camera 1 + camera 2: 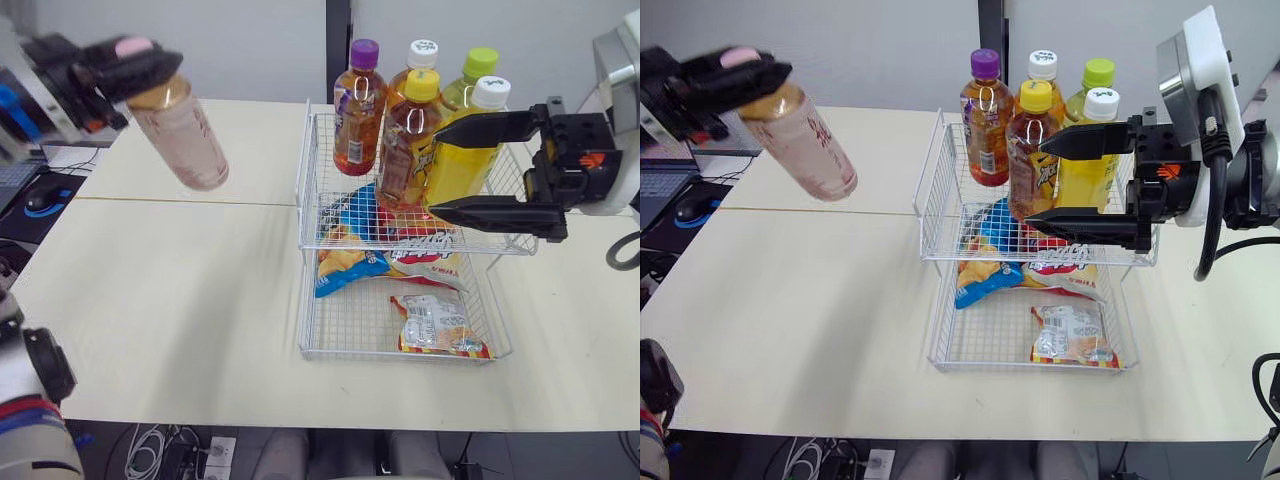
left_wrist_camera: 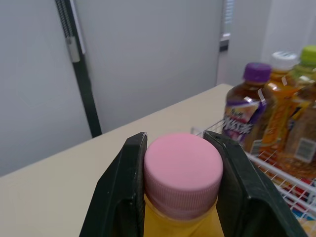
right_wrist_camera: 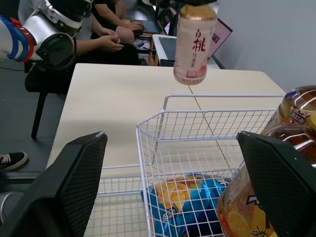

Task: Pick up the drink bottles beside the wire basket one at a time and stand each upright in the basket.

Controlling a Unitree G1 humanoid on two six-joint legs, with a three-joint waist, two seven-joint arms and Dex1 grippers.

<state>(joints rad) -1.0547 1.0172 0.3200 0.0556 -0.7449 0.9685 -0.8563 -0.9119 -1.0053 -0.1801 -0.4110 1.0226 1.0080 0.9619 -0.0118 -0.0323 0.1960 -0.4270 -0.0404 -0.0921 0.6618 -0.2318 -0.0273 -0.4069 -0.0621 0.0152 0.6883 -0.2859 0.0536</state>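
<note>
Pink cap point(image 2: 181, 173) is half hidden by the left fingers point(image 2: 121, 187) clamped on it. Its bottle point(image 1: 190, 135) hangs tilted high over the tabletop point(image 1: 180, 300), well left of the wire basket point(image 1: 330, 244). The right fingers point(image 1: 495, 125) are wide apart, covering part of a yellow bottle point(image 1: 460, 170).

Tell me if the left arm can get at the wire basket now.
Likely yes: open table lies between the left gripper, shut on the pink-capped bottle, and the wire basket, whose left front holds no bottles.
</note>
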